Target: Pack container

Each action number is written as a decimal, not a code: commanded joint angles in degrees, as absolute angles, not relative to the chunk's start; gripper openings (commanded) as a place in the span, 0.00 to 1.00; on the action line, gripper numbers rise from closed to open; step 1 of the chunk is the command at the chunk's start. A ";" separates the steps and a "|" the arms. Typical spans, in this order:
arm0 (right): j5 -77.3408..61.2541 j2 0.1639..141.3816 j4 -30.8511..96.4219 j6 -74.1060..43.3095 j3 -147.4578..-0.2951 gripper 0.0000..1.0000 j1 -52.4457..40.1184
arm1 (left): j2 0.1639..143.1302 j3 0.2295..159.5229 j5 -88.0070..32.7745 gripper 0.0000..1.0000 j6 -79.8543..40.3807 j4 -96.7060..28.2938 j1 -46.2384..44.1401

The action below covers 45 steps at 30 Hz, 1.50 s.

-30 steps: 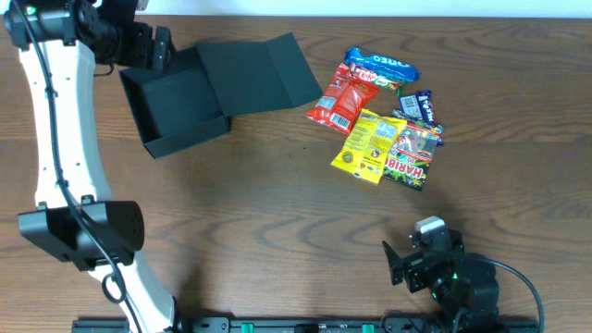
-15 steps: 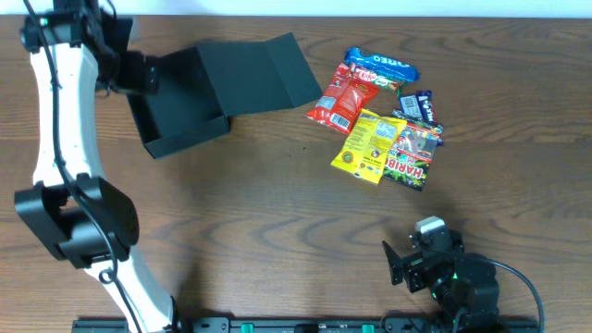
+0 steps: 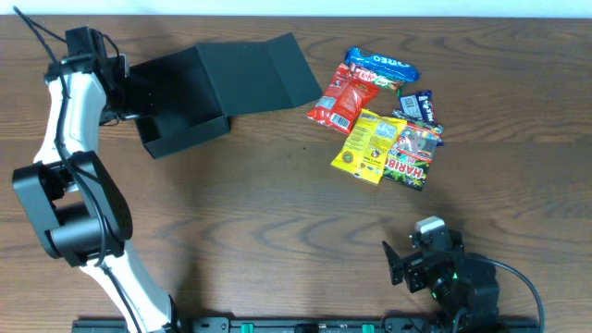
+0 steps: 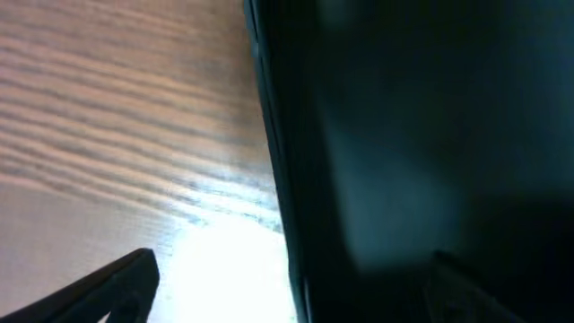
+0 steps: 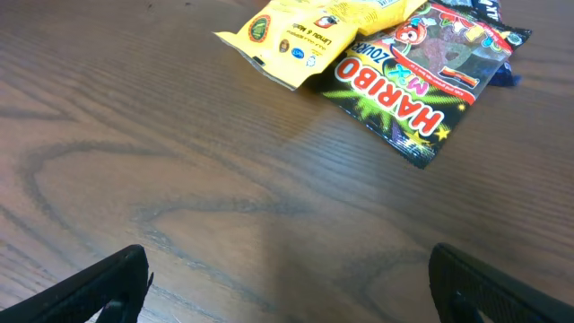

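Observation:
The container (image 3: pixel 180 102), a dark shallow box, lies open at the back left with its flap lid (image 3: pixel 268 72) folded out to the right. My left gripper (image 3: pixel 129 92) is open at the box's left wall. In the left wrist view that wall (image 4: pixel 278 179) runs between the fingers of the left gripper (image 4: pixel 287 283), one finger (image 4: pixel 121 285) over the wood and the other (image 4: pixel 457 287) over the dark inside. My right gripper (image 3: pixel 400 264) stands open low over bare table at the front right, with nothing between its fingers (image 5: pixel 103 292).
A pile of snack packets lies at the back right: a blue Oreo pack (image 3: pixel 384 65), a red packet (image 3: pixel 340 102), a yellow packet (image 3: pixel 368 143), a Haribo bag (image 3: pixel 412 155) and dark bars (image 3: pixel 421 104). In the right wrist view, the yellow packet (image 5: pixel 314 31) and Haribo bag (image 5: pixel 421 90) lie ahead.
My left arm has swung its gripper from above the box's back left corner down to the left wall. The right arm has not moved.

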State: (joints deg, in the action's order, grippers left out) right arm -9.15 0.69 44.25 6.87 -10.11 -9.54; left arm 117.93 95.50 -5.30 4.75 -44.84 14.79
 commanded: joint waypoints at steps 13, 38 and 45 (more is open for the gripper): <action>-9.02 0.32 44.34 6.24 -9.76 0.99 -9.06 | 120.16 93.10 -4.49 0.58 -4.34 -34.50 14.85; -9.02 0.32 44.34 6.24 -9.76 0.99 -9.06 | 122.13 93.17 -3.81 0.06 -24.18 -42.61 14.98; -9.02 0.32 44.34 6.24 -9.76 0.99 -9.06 | 122.08 93.17 -3.57 0.06 -37.60 -51.92 14.98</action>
